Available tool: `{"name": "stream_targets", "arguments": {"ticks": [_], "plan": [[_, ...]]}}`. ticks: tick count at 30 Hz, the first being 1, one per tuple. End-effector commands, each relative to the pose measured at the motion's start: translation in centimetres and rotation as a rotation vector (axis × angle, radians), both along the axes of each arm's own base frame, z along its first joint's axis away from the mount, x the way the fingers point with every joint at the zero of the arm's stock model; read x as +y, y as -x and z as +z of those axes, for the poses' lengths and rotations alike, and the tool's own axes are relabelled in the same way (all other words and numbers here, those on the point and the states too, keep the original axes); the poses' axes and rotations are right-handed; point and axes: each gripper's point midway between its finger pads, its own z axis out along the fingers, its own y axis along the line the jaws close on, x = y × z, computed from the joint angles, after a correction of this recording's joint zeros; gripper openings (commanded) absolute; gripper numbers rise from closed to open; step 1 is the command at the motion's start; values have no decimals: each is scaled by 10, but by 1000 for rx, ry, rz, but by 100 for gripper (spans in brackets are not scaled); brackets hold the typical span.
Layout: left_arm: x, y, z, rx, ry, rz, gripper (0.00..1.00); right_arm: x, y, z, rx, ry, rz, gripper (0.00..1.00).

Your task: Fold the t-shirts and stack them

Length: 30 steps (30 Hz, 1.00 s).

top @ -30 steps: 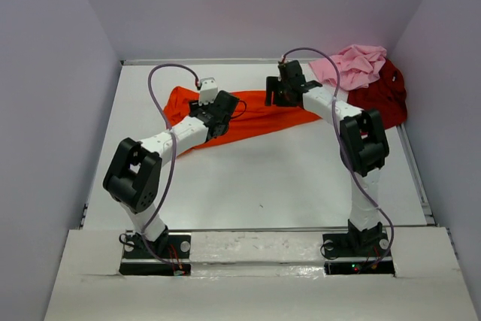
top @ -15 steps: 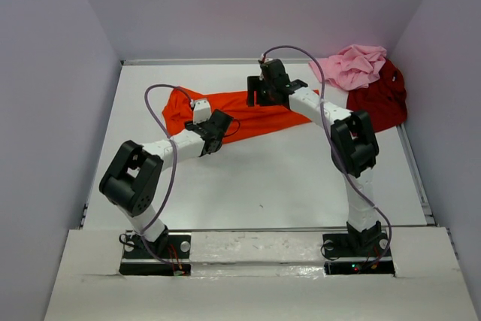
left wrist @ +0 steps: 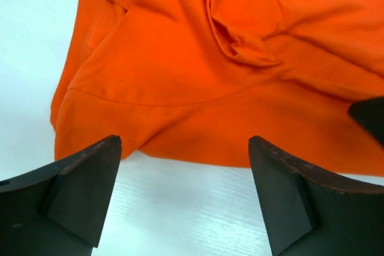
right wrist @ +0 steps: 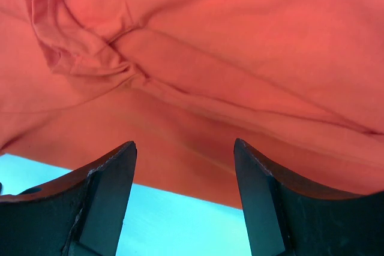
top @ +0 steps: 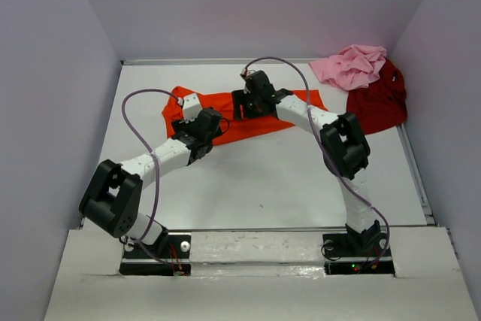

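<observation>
left claw: the left gripper (left wrist: 185, 148) stood wide, nothing between its dark fingers (left wrist: 84, 184); it hung low over the near hem of the shirt, with bare table showing between the tips.
right claw: the right gripper (right wrist: 184, 145) was also parted, gripping nothing; creased orange cloth filled its view past the fingers (right wrist: 105, 193).
orange shirt: the bright orange soft cloth t-shirt (top: 240, 127) lay rumpled and stretched crosswise on the far middle of the white table (top: 263, 178), unfolded, with ridges and a bunched fold near its centre.
arms over it: from above, the left gripper (top: 197, 114) sat over the shirt's left part and the right gripper (top: 244, 99) over its middle, near each other.
pink shirt: the light pink cloth t-shirt (top: 352, 65) was crumpled in the far right corner.
red shirt: the dark red cloth t-shirt (top: 379, 99) lay heaped just beside the pink one, touching it, apart from the orange one.
</observation>
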Motion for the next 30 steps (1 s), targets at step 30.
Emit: {"name": "stream_targets", "arguments": {"ticks": [30], "plan": [[-9, -15, -13, 18, 8, -64, 98, 14, 1, -12, -17, 13, 21, 72]]}}
